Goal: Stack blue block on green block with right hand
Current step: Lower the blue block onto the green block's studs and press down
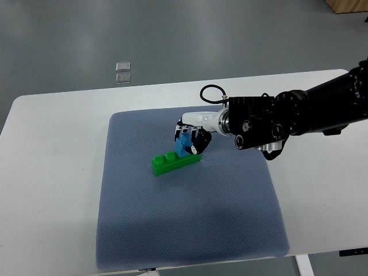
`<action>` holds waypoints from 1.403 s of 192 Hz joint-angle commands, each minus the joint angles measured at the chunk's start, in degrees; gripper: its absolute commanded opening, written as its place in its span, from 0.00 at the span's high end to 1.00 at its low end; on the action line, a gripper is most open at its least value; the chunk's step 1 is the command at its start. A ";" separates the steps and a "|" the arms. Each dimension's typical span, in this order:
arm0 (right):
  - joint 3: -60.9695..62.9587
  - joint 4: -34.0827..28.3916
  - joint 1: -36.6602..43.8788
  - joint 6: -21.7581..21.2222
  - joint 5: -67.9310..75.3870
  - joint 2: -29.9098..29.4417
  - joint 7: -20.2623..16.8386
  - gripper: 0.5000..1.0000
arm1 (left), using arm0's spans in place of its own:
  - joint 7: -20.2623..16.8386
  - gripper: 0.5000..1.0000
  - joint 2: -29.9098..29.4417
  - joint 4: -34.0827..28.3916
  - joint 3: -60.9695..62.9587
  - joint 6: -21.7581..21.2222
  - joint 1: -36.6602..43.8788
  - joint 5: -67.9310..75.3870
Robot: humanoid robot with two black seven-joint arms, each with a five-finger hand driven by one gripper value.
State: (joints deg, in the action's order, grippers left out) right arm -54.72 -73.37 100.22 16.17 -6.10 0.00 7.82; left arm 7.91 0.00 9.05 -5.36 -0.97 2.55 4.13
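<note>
at frame centre, the right hand (192,135) grasps the blue block (184,146), which touches the green block (174,161) on the grey mat (190,218).

- A white table (52,172) with rounded corners carries a blue-grey mat (190,230).
- Behind it lies grey floor (172,34), with two small pale squares (122,71).
- A wooden piece (348,6) shows top right.

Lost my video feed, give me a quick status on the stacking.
Right hand shut on blue block. Block at right end of green block, fingers not released. Left arm out of view. Mat around it clear.
</note>
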 commanded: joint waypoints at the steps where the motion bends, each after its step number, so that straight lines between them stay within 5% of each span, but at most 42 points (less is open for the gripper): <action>1: -0.04 0.25 -0.29 0.09 0.03 0.00 0.00 0.83 | 0.00 0.00 0.00 0.00 0.00 0.00 0.00 0.00; 270: -0.13 -0.19 -2.13 4.66 0.03 0.00 0.71 0.83 | 0.00 0.00 0.00 0.00 0.00 0.00 0.00 0.00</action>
State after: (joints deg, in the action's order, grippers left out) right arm -54.96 -73.54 98.19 20.80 -6.06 0.00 8.49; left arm 7.91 0.00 9.05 -5.36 -0.97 2.55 4.13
